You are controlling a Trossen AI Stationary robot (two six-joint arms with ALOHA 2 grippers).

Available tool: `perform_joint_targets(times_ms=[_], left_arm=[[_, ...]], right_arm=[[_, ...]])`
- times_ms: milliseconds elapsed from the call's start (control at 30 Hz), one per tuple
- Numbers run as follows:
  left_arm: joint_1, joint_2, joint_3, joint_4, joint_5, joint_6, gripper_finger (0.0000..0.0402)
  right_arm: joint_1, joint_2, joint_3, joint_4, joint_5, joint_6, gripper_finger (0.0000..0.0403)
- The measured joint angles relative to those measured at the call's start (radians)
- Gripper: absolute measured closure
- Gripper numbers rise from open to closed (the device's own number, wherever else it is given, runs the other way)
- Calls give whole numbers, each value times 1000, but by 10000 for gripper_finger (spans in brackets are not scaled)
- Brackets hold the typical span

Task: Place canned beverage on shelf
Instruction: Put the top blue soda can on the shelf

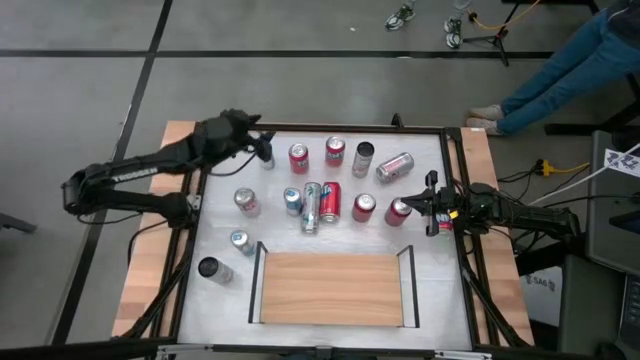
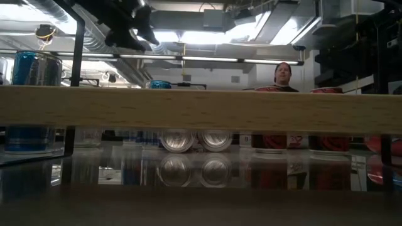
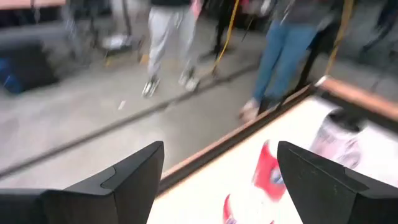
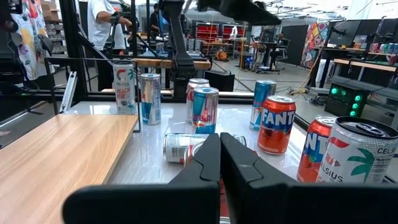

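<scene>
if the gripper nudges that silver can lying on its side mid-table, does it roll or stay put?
Likely rolls: the silver can lies flat on the glossy tabletop. It probably won't travel far, since the orange can lies right beside it. Its smooth metal may slip in a loose pinch.

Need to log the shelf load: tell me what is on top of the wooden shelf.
Nothing: from above, the shelf panel is bare, and all cans stand or lie on the white table beyond it. What is under the panel is covered.

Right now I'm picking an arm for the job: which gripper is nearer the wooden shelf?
Right. The right gripper, shut, sits just off the shelf's far right corner. The left gripper, open, hovers farther off, past the cans.
</scene>
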State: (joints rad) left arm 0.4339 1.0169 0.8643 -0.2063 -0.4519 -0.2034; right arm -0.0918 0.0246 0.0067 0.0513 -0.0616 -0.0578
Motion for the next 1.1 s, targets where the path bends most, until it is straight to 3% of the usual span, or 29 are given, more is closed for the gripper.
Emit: perform_joint_targets(times_ms=[167,300,600,1100], left_arm=[[45,105,115,-232,1,-76,95],[65,162,141,-321,1,-127,95],[90,223,142,-411,1,-198,95],[90,344,133,-415,5,-214,95]], right_arm=[[0,0,0,0,-1,0,402],[0,0,0,0,-2,0,402],[0,0,0,0,-2,0,402],[0,0,0,-1,-2,0,402]])
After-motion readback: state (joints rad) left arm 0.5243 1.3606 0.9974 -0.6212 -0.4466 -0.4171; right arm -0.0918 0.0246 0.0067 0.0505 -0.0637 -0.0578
